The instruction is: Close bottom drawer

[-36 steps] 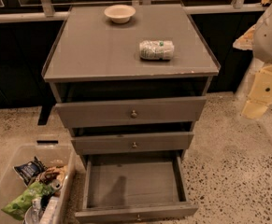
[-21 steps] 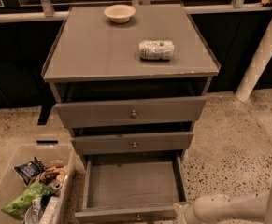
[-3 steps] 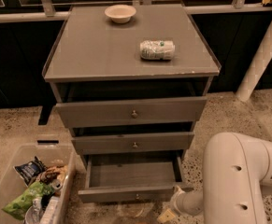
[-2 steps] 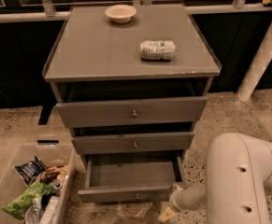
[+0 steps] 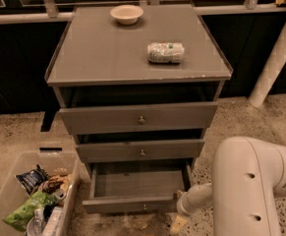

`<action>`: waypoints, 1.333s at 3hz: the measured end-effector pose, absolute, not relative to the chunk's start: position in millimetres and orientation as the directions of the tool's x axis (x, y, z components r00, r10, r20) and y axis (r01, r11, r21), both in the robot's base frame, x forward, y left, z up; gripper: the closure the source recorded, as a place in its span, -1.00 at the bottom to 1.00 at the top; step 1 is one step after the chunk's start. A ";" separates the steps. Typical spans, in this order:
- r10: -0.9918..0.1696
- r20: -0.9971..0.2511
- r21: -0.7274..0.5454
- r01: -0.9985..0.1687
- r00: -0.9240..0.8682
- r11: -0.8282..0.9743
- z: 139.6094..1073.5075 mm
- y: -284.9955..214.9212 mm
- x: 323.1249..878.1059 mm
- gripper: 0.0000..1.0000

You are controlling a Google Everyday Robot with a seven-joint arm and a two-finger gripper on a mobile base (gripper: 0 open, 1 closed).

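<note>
The bottom drawer (image 5: 132, 203) of the grey cabinet (image 5: 132, 58) stands partly open. Its slim front panel has a small round knob (image 5: 144, 207), and the plain grey inside shows. My gripper (image 5: 179, 214) is low at the right end of the drawer's front panel, near the floor, at the tip of my white arm (image 5: 250, 181), which comes in from the lower right. A yellowish fingertip (image 5: 178, 224) shows just below the drawer's corner.
The top drawer (image 5: 138, 118) and middle drawer (image 5: 141, 151) stick out slightly. A bowl (image 5: 127, 14) and a white can (image 5: 166, 52) lie on the cabinet top. A clear bin (image 5: 14, 181) with snack bags stands on the floor at the left. A white post (image 5: 275, 58) stands at the right.
The arm came down from the upper right to the drawer's front right corner. The bottom drawer has slid in by roughly half. Over the last second little has moved.
</note>
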State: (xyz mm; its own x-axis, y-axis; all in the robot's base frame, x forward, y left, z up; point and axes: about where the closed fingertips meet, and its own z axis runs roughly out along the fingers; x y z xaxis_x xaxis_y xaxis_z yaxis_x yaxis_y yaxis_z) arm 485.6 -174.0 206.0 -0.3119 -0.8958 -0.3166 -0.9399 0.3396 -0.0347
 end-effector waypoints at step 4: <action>-0.845 -0.393 -0.023 -0.914 -0.364 0.404 165.0 -158.5 437.6 -1.00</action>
